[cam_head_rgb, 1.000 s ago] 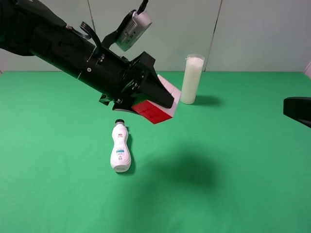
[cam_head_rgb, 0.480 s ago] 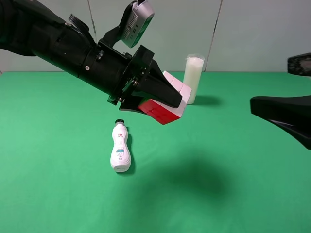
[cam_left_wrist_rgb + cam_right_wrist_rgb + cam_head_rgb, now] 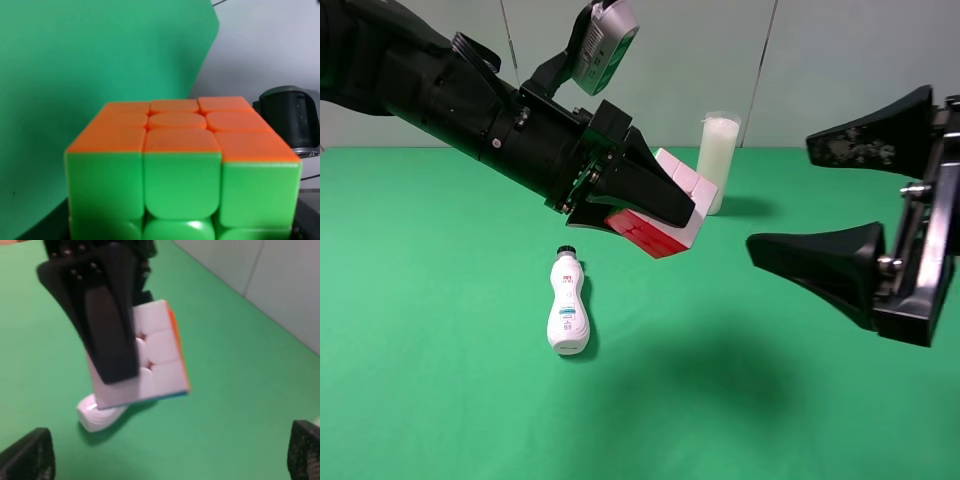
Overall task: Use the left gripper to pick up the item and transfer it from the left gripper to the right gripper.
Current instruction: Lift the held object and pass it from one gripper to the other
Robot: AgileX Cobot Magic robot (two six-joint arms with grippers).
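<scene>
Counting the things in view gave one puzzle cube (image 3: 650, 235), one white bottle (image 3: 568, 310) with a black cap, one tall white cylinder (image 3: 716, 165), and two black arms, each ending in a single pincer.

The left arm came in from the upper left of the high view and slanted down toward the middle, with its white-grey camera module riding above the wrist. The left pincer (image 3: 670, 222) was clamped on the puzzle cube and held it aloft over the green worktop (image 3: 770, 400). The cube sat tilted, its red face turned down and forward and its white face turned up toward the right arm. It hung above and to the right of the bottle, in front of the cylinder's foot. The left wrist view showed the cube's (image 3: 185, 170) green and orange faces filling most of the picture.

The right arm entered level from the right edge. The right pincer (image 3: 782, 197) gaped wide, one jaw above the other, with both tips aimed leftward at the cube and clear of it. Its own camera saw the cube's (image 3: 155, 350) white face, partly covered by a black jaw of the left pincer (image 3: 107, 315).

The bottle lay on its side on the worktop, cap toward the back. The cylinder stood upright near the rear edge.
</scene>
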